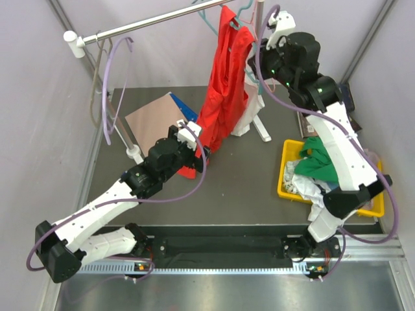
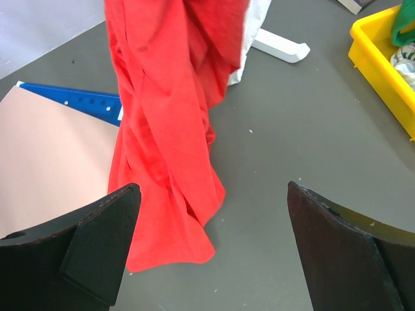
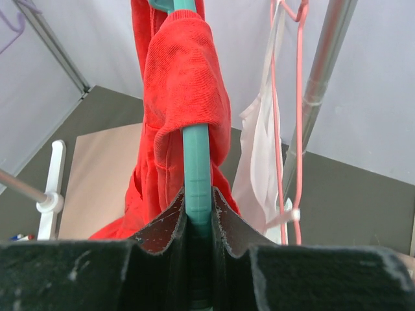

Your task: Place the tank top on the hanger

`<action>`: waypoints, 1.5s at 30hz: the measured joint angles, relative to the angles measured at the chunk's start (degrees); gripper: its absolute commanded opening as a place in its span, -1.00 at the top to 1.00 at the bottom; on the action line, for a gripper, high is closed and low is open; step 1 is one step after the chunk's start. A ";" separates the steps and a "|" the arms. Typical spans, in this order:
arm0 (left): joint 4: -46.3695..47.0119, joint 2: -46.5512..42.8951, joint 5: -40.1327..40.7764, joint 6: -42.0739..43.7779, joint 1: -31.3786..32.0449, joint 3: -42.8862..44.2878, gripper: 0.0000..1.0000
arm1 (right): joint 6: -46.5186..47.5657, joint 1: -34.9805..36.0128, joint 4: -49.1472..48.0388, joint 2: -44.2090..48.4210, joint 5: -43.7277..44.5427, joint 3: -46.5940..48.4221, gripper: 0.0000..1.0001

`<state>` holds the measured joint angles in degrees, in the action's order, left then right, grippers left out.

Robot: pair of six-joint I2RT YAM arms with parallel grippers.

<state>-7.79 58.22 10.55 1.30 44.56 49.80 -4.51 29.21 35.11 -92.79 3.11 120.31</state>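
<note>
The tank top [image 1: 224, 84] is bright red, its hanger [image 3: 196, 168] teal, the bin [image 2: 373, 57] yellow, the table [image 2: 305, 129] dark grey.

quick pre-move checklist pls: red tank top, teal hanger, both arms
1. Right pincer clamped on the hanger: ok, shut on its teal arm.
2. Tank top strap over that arm: ok, draped just above the grip.
3. Other strap on the hanger: cannot tell, hidden.
4. Left pincer free: ok, open and empty, facing the hem.
5. Hem off the table: not ok, it lies bunched on it.
6. Red fabric apart from the white top on the pink hanger: cannot tell.
</note>
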 measured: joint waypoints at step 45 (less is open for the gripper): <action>-0.02 -2.60 3.13 0.83 0.00 -0.74 -0.98 | -1.03 -7.58 -0.22 1.01 -10.45 -0.57 -0.99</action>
<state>-7.81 55.61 13.67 2.13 44.56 49.06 -5.54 21.63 34.89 -91.79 -7.33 119.74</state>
